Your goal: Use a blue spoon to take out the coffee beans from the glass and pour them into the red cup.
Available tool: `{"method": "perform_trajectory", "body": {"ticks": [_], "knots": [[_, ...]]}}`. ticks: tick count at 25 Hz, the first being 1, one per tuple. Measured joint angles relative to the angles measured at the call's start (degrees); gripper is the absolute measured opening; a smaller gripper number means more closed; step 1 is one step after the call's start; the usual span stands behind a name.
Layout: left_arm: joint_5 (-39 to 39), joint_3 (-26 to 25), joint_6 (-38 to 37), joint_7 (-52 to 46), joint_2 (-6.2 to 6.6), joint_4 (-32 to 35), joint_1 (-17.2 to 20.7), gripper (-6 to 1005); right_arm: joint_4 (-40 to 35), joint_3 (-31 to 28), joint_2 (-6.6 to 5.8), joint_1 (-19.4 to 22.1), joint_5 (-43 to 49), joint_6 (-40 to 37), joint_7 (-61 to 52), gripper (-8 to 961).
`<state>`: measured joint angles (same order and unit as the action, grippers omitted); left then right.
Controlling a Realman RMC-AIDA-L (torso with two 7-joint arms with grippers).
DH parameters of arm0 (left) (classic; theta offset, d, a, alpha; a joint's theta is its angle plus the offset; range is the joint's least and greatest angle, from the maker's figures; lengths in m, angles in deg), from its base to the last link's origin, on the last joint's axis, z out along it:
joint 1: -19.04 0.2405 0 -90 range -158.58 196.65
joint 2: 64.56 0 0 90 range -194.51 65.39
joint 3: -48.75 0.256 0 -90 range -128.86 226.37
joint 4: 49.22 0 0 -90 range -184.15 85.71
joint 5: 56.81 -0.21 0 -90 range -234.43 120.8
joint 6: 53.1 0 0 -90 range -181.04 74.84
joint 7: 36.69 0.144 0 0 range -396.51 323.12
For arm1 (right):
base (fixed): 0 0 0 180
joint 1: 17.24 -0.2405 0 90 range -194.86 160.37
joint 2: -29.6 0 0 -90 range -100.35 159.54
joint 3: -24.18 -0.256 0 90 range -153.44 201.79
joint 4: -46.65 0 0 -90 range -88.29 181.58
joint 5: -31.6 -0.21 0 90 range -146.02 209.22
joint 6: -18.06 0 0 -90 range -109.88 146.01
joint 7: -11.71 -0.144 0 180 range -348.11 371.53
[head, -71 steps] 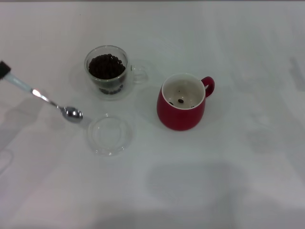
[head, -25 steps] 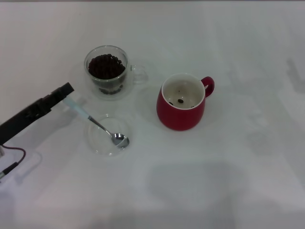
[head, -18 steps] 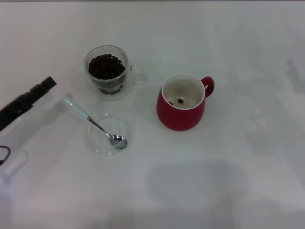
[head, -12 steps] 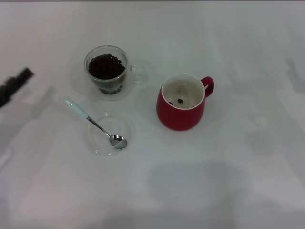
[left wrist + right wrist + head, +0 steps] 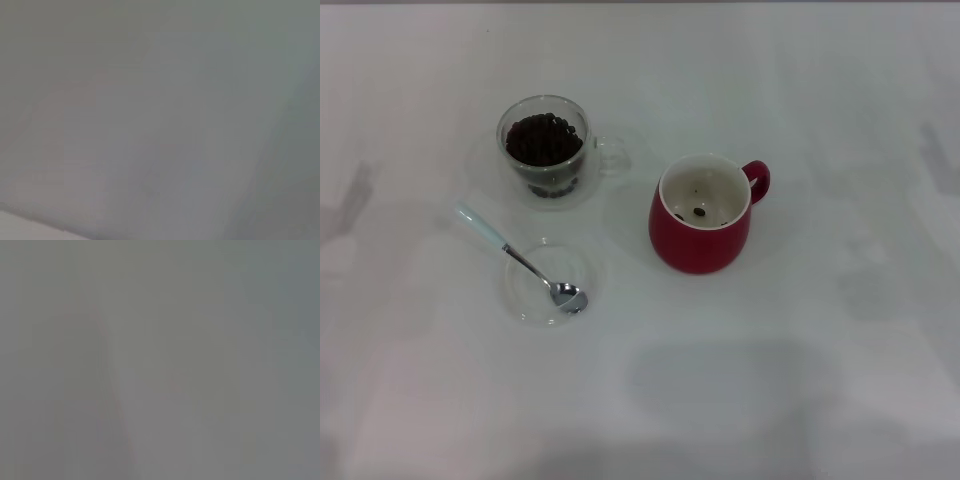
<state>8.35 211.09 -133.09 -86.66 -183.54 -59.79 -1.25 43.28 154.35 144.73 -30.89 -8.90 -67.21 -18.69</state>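
The blue spoon (image 5: 510, 255) lies free on the table, its pale handle pointing to the far left and its silver bowl resting in a flat clear dish (image 5: 535, 300). Behind it stands the glass (image 5: 546, 150), heaped with dark coffee beans (image 5: 543, 137), its small handle turned toward the red cup. The red cup (image 5: 702, 215) stands right of centre, handle to the far right, with a few beans on its white inside. Neither gripper shows in the head view, and both wrist views show only blank grey surface.
The white tabletop (image 5: 770, 380) stretches on all sides around the three vessels. Faint shadows fall at the left edge and along the near edge.
The left gripper set the spoon down with its bowl in the flat dish, let go, and drew back to the left until it left the head view.
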Motion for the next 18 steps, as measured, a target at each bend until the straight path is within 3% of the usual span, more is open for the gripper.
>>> {"method": "perform_trajectory", "body": {"ticks": [10, 18], "knots": [[9.70, 0.00, 1.27, 19.05, -0.08, 6.15, 0.01, 896, -0.48, -0.60, 0.09, -0.21, -0.38, 2.30, 5.82, 634], [11.79, 0.00, 1.54, 22.68, -0.12, 7.79, -0.14, 896, -2.67, -0.80, 0.18, 0.08, -1.27, 2.94, 9.97, 634]]}}
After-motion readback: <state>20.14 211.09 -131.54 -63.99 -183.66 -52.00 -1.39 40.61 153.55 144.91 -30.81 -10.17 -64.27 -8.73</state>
